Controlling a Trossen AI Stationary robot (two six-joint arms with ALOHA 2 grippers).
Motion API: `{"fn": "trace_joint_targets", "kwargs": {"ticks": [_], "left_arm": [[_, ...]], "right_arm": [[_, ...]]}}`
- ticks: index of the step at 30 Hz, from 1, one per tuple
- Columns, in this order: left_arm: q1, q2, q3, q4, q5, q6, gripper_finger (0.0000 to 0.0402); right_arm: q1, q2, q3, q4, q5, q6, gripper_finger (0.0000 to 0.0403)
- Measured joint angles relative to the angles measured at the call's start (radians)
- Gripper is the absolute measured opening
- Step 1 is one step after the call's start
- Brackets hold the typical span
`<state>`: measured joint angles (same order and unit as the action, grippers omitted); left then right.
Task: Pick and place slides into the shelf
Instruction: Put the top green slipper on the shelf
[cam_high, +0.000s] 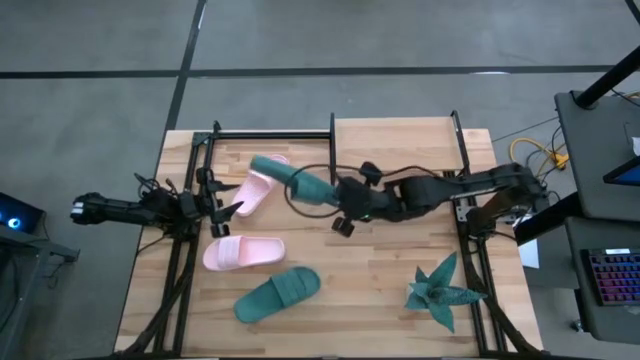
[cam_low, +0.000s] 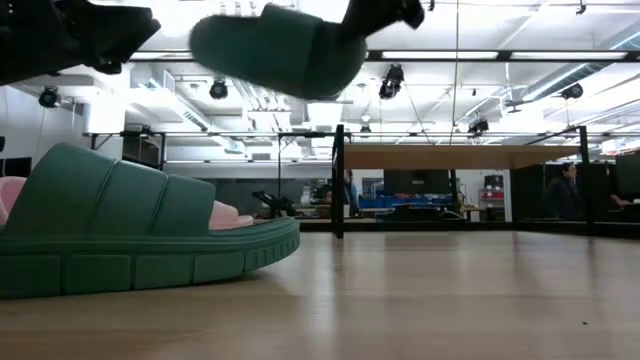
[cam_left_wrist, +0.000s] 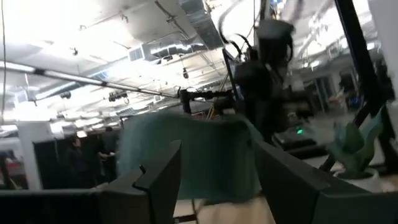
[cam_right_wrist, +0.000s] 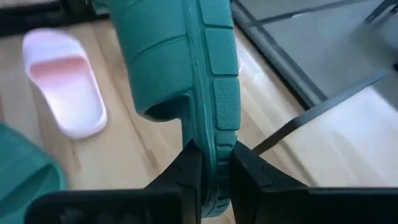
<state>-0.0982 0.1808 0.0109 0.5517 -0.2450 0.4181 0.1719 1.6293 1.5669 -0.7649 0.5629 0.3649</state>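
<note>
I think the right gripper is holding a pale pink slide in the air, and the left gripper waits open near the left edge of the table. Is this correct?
Only the colour is wrong. The slide held up by the right gripper is the dark teal slide, clamped at its sole edge, as the right wrist view shows. The left gripper does wait open near the table's left edge.

The wooden table carries two pink slides, one nearer the far edge. A green slide lies near the front, and a spiky teal plant sits at the right. The shelf board stands along the far edge.
</note>
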Motion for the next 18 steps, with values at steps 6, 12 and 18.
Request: {"fn": "trace_joint_targets", "kwargs": {"ticks": [6,12,18], "left_arm": [[0.0,0.05,-0.001,0.001,0.003,0.206,0.0187],[0.0,0.126,0.0,0.017,0.004,0.586,0.0187],[-0.001,0.231,0.002,0.261,-0.02,0.998,0.0187]], "right_arm": [[0.001,-0.055,0.0,-0.004,-0.043,0.039,0.0046],[0.0,-0.083,0.0,-0.014,-0.102,0.059,0.0036],[0.0,-0.098,0.0,-0.016,-0.103,0.081,0.0036]]}}
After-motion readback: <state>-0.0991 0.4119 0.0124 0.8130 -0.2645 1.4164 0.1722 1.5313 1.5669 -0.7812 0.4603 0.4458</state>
